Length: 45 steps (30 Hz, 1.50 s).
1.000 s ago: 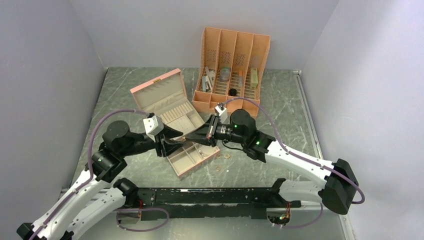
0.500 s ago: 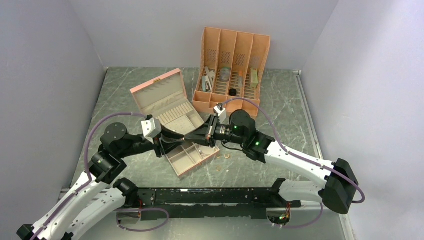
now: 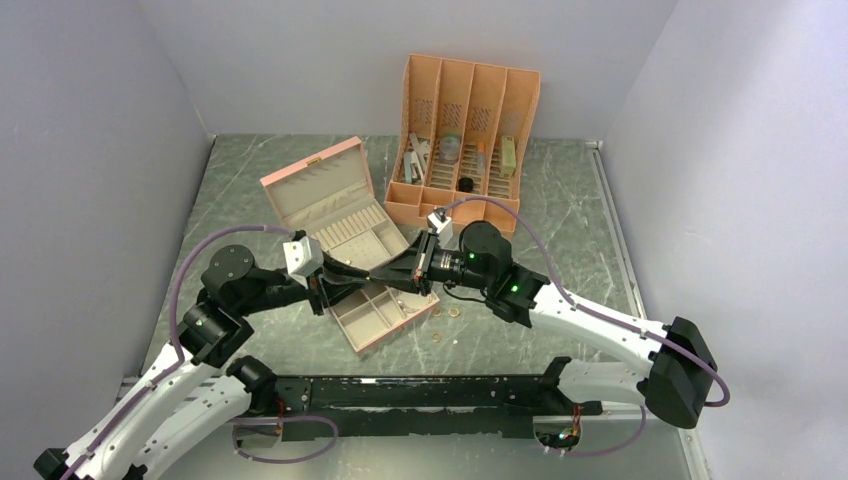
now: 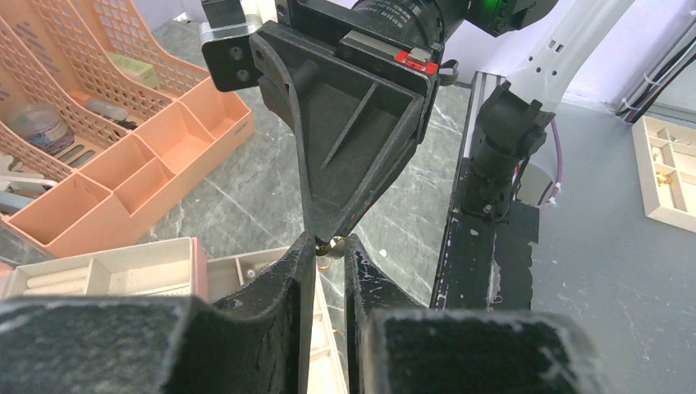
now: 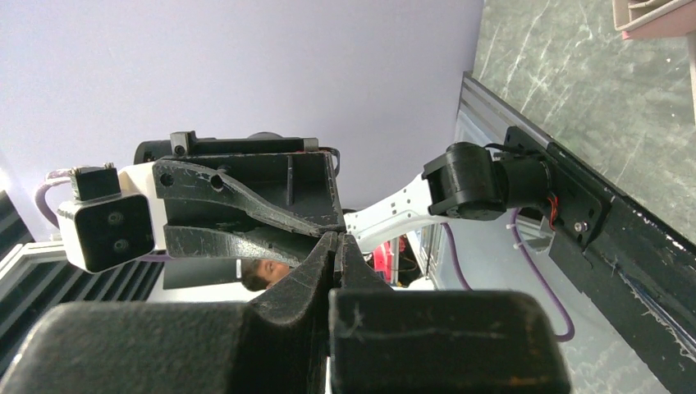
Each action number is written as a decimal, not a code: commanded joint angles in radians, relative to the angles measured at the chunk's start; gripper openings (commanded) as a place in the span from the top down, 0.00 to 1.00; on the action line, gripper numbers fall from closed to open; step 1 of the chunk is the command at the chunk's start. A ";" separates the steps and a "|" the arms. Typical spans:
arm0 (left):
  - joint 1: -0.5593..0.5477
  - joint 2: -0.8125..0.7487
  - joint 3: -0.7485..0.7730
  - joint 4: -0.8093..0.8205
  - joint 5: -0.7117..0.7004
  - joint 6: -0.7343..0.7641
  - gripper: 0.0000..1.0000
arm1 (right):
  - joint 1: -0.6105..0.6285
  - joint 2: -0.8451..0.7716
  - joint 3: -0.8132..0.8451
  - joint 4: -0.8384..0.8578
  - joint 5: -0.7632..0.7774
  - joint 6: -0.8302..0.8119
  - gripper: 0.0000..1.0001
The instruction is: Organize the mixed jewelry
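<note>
grey bench (image 3: 600,250), above the box (image 3: 372,322): gold piece (image 4: 329,246) sits at the closed right end effector's (image 4: 317,231) tip, right between the left end effector's (image 4: 328,245) nearly-closed fingers (image 4: 294,289), grip there unclear.

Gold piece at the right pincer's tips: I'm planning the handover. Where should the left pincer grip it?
Probably the bit of the gold piece showing below the shut right pincer. Bring the left pincer head-on from the opposite side, fingers straddling it: the rest is hidden.
</note>
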 commanded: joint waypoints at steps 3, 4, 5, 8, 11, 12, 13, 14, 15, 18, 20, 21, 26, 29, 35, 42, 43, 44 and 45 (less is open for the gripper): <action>-0.006 0.001 -0.012 0.052 0.070 0.010 0.95 | 0.013 -0.001 -0.010 0.045 -0.004 0.011 1.00; -0.006 0.001 -0.010 0.051 0.067 0.010 0.95 | 0.013 -0.003 -0.012 0.049 -0.005 0.010 1.00; -0.006 0.001 -0.010 0.050 0.064 0.009 0.95 | 0.013 -0.005 -0.016 0.052 -0.005 0.011 1.00; -0.006 -0.001 -0.010 0.046 0.057 0.007 0.95 | 0.013 -0.010 -0.025 0.060 -0.005 0.012 1.00; -0.006 -0.004 -0.009 0.043 0.051 0.006 0.95 | 0.014 -0.018 -0.035 0.066 -0.005 0.014 1.00; -0.006 -0.005 -0.009 0.041 0.051 0.006 0.95 | 0.014 -0.022 -0.038 0.065 -0.003 0.015 1.00; -0.006 -0.006 -0.009 0.043 0.052 0.006 0.95 | 0.014 -0.026 -0.043 0.067 0.000 0.016 0.99; -0.006 -0.007 -0.009 0.043 0.053 0.007 0.95 | 0.014 -0.030 -0.048 0.068 0.002 0.017 0.95; -0.005 -0.008 -0.009 0.044 0.055 0.004 0.95 | 0.014 -0.034 -0.052 0.068 0.004 0.018 0.93; -0.006 -0.005 -0.009 0.041 0.055 0.004 0.95 | 0.014 -0.047 -0.061 0.056 0.012 0.018 0.85; -0.006 -0.006 -0.007 0.041 0.055 0.006 0.95 | 0.013 -0.055 -0.065 0.048 0.017 0.018 0.77; -0.006 -0.003 -0.006 0.039 0.056 0.007 0.95 | 0.012 -0.060 -0.068 0.043 0.019 0.017 0.75; -0.006 0.003 -0.004 0.035 0.056 0.004 0.95 | 0.012 -0.084 -0.084 0.030 0.033 0.014 0.70; -0.005 0.005 -0.002 0.028 0.053 0.003 0.95 | 0.011 -0.109 -0.090 0.000 0.051 -0.001 0.70; -0.006 0.034 0.036 -0.034 0.020 -0.021 0.95 | 0.009 -0.179 -0.073 -0.142 0.152 -0.104 0.69; -0.006 0.194 0.181 -0.265 -0.092 -0.136 0.95 | 0.003 -0.253 -0.055 -0.362 0.328 -0.255 0.69; -0.006 0.218 0.198 -0.290 -0.096 -0.143 0.95 | 0.003 -0.261 -0.054 -0.387 0.351 -0.274 0.69; -0.005 0.235 0.213 -0.310 -0.104 -0.153 0.95 | 0.002 -0.268 -0.054 -0.408 0.372 -0.289 0.69; -0.006 0.248 0.223 -0.325 -0.128 -0.170 0.95 | 0.001 -0.273 -0.054 -0.428 0.392 -0.304 0.69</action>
